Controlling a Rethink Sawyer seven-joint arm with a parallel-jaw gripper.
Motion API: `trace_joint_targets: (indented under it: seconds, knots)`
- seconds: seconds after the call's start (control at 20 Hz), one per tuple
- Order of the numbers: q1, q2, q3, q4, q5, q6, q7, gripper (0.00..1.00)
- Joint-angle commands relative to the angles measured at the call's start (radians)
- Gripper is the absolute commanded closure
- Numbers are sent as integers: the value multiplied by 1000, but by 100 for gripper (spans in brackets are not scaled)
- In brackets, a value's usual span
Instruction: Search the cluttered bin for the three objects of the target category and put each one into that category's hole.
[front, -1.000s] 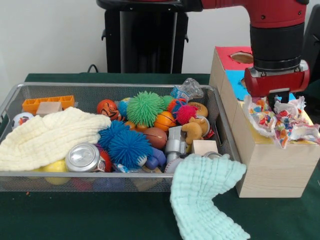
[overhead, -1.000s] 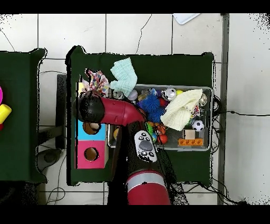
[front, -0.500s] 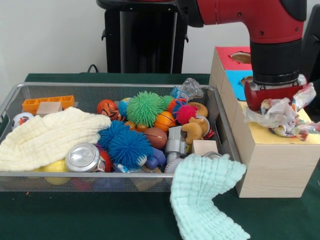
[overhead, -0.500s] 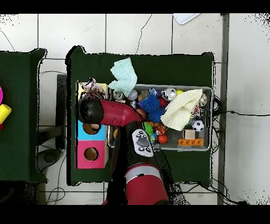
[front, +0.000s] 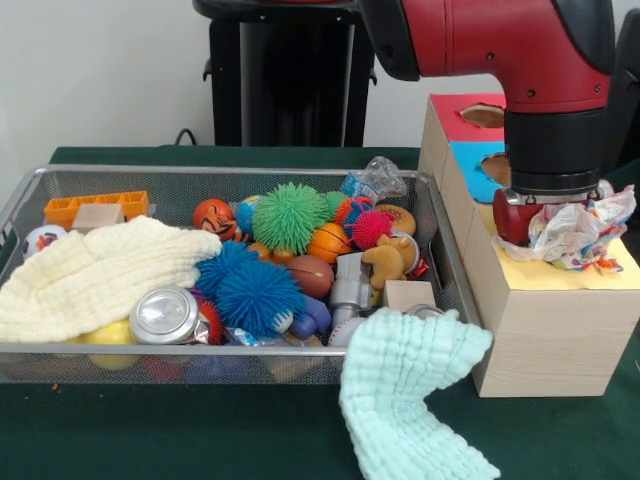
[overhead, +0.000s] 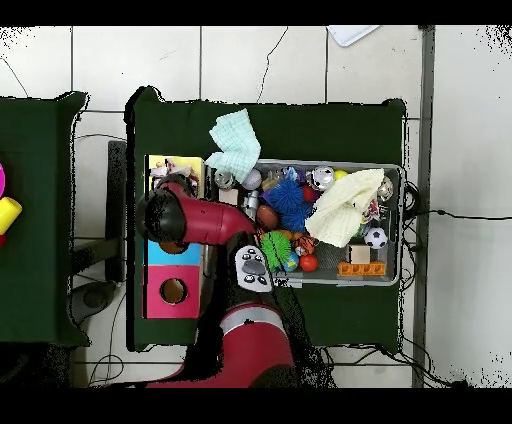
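The wrappers (front: 578, 232) are a crumpled whitish bunch flecked with red, yellow and blue, bunched on the yellow top of the wooden box (front: 545, 320), outside the bin (front: 240, 178). How many wrappers make up the bunch cannot be told. The gripper (front: 545, 215) sits low over them, its red base touching the crinkled heap; its fingers are buried there, so whether they are apart or closed cannot be told. Behind the yellow panel lie a blue panel (front: 478, 165) and a red panel (front: 470, 112), each with a hole. The bin, just beside the box, holds a cream cloth (front: 95, 275), spiky balls (front: 290, 215), a can (front: 165, 315) and small toys. A mint cloth (front: 405, 395) hangs over the bin's near corner onto the table.
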Motion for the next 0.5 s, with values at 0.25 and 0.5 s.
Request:
trace_joint_targets:
  seconds: [0.25,0.5]
  knots:
    - [21,231,-11,-24,14,-61,201,100]
    - [60,196,-67,-35,23,27,185,0]
